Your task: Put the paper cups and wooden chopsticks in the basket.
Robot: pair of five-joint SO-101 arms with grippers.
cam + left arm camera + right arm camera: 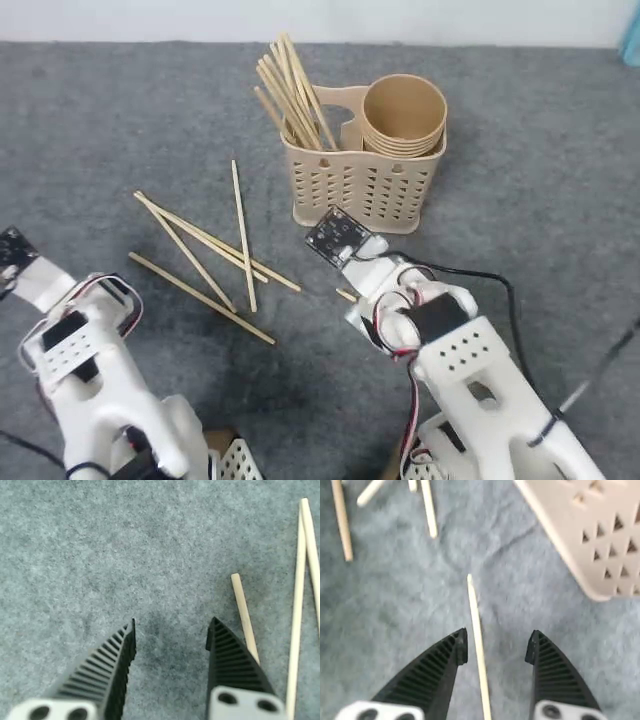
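Note:
A beige perforated basket [365, 185] stands at the back middle. Stacked paper cups [404, 115] fill its right compartment and a bundle of wooden chopsticks [293, 90] leans in its left one. Several loose chopsticks [210, 255] lie crossed on the grey carpet to the left of the basket. My right gripper [498, 635] is open just in front of the basket [590, 535], low over the carpet, with a single chopstick [477, 630] lying between its fingers. My left gripper [173, 627] is open over bare carpet, with a chopstick end [243, 610] beside one finger.
Grey carpet covers the whole table. The right arm [440, 330] stands between the basket and the front edge, with a black cable trailing to its right. The left arm [70, 345] is at the front left. Two more chopsticks [300, 605] lie past the left gripper.

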